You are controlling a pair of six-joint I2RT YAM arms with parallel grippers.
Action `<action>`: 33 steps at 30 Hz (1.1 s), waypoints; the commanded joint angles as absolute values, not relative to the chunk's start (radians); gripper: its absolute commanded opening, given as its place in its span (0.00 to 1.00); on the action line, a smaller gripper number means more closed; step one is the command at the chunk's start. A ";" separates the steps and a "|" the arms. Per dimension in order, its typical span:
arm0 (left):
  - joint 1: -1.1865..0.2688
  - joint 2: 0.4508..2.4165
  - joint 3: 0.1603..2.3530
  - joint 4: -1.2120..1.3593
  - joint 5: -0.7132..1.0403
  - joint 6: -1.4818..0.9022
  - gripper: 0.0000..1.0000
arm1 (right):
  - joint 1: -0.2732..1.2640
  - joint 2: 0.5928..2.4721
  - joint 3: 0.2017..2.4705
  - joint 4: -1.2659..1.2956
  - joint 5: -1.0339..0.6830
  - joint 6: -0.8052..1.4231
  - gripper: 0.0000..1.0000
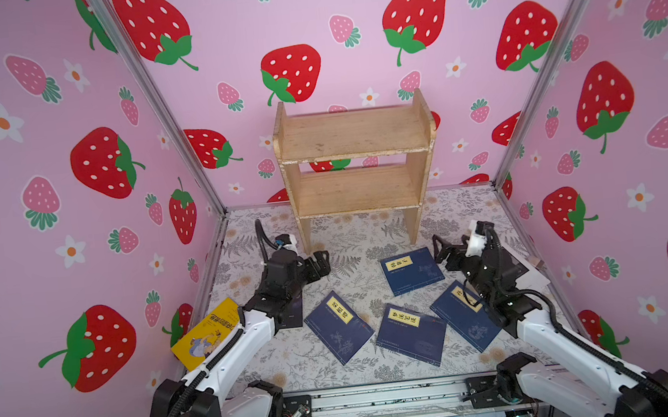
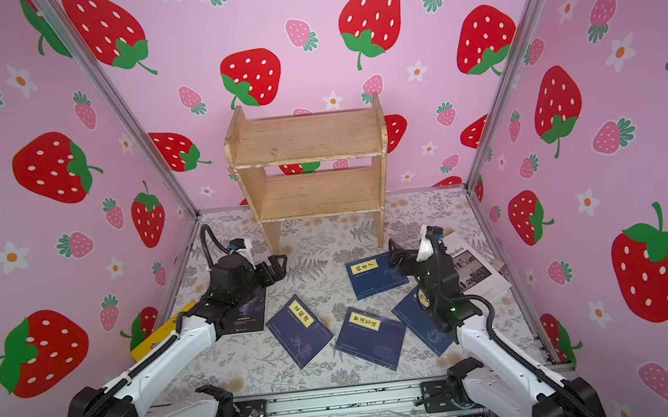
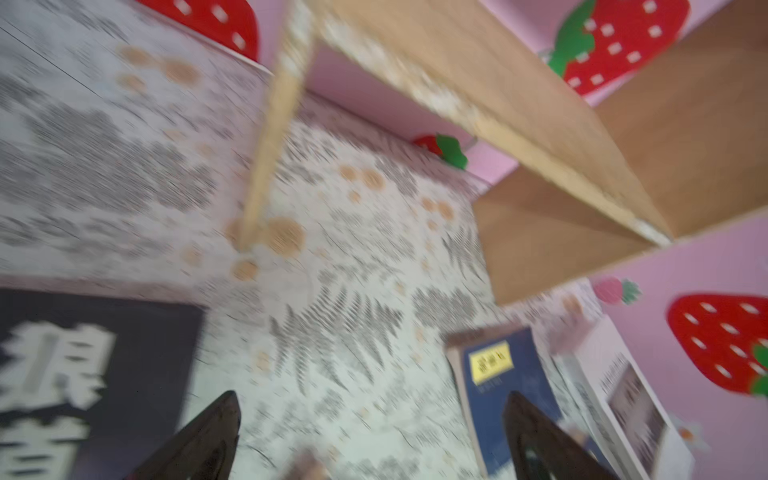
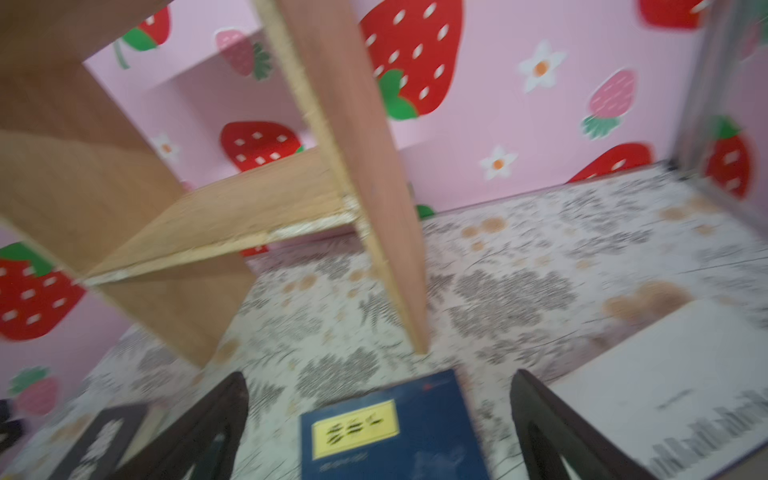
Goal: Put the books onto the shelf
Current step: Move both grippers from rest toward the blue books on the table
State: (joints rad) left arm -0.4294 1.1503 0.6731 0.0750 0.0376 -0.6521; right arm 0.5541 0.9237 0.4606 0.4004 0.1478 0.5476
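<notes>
Books (image 1: 337, 326) are lying flat, seeming thin, light, stiff, likely wanting an edge pinch, while left gripper (image 1: 321, 262) and right gripper (image 1: 439, 247) are hovering spread wide, empty.

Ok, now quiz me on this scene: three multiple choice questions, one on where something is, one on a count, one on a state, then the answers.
1. The yellow book lies at the table's: A left edge; B middle; C right edge.
2. Navy books with yellow labels lying flat: A two; B four; C six.
3. The shelf's two boards are: A both bare; B both full; C only the upper one full.

Answers:
1 A: it lies at the left side, partly under the left arm.
2 B: four show in both top views.
3 A: no book rests on either board.
</notes>
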 commanded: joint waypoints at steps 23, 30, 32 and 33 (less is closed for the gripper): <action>-0.599 0.800 0.548 -0.441 -0.065 -1.008 0.99 | 0.927 1.255 0.596 0.434 0.135 0.716 1.00; -0.598 0.720 0.417 -0.449 -0.013 -1.045 1.00 | 1.001 1.528 0.875 0.203 0.123 0.606 1.00; -0.598 0.724 0.365 -0.374 0.029 -1.063 0.98 | 1.035 1.592 0.911 0.198 0.152 0.592 0.97; -0.598 0.730 0.343 -0.346 0.045 -1.073 0.97 | 1.045 1.623 0.926 0.198 0.151 0.592 0.94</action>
State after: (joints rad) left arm -0.6003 0.7216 0.3923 -0.3836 -0.0036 -1.0336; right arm 1.0058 1.5620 0.8925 0.2779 0.1223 0.6357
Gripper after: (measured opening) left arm 0.975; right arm 0.958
